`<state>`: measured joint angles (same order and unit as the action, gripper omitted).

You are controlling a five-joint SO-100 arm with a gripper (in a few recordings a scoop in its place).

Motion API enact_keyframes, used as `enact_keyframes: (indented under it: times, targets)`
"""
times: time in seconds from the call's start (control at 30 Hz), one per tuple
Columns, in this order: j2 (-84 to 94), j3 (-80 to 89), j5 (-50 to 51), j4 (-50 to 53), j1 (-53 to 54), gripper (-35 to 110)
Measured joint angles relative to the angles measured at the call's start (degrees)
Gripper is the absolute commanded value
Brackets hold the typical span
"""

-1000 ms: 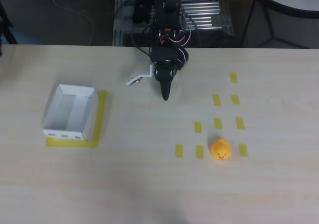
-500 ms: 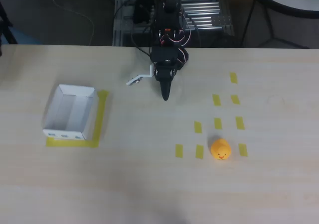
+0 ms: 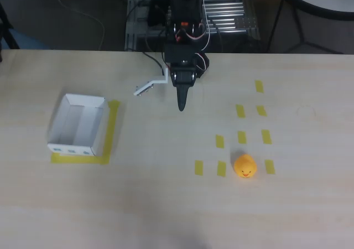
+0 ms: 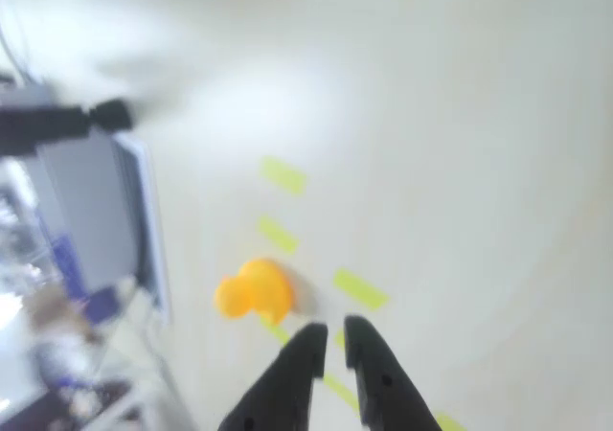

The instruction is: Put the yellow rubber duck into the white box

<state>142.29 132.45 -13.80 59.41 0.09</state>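
The yellow rubber duck [image 3: 244, 166] sits on the pale wooden table at the lower right, among short yellow tape strips. The white box [image 3: 72, 148] stands at the left on a yellow tape square, with nothing inside it. My gripper [image 3: 181, 107] hangs over the table's far middle, pointing toward the near edge, well apart from both duck and box. In the blurred wrist view the two dark fingers [image 4: 305, 347] stand almost together with nothing between them, and the duck [image 4: 254, 292] lies just beyond and left of the gripper [image 4: 331, 340].
Several yellow tape strips [image 3: 241, 111] mark the table's right half. A white bracket [image 3: 148, 87] sticks out left of the arm. Cables and a metal rack [image 3: 227, 14] lie behind the table's far edge.
The arm has shifted slightly: its white bracket swung a little further left and the gripper rose a little higher above the table. Duck and box have not moved.
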Motion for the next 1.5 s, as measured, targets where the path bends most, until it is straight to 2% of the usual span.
enact_keyframes:
  times: [0.1, 0.27, 0.47, 0.67, 1.17, 1.5]
  targets:
    - [-11.78, -15.29, -3.60, 5.54, 0.09, 9]
    - [-26.28, -33.40, -10.72, 15.73, -2.64, 36]
    - [-39.46, -45.44, -17.31, 22.41, -6.86, 50]
    - [-56.43, -59.41, -19.60, 29.79, -11.78, 55]
    - [-93.08, -96.86, -10.72, 36.65, -20.39, 54]
    - [-104.85, -106.61, -8.70, 37.27, -24.87, 54]
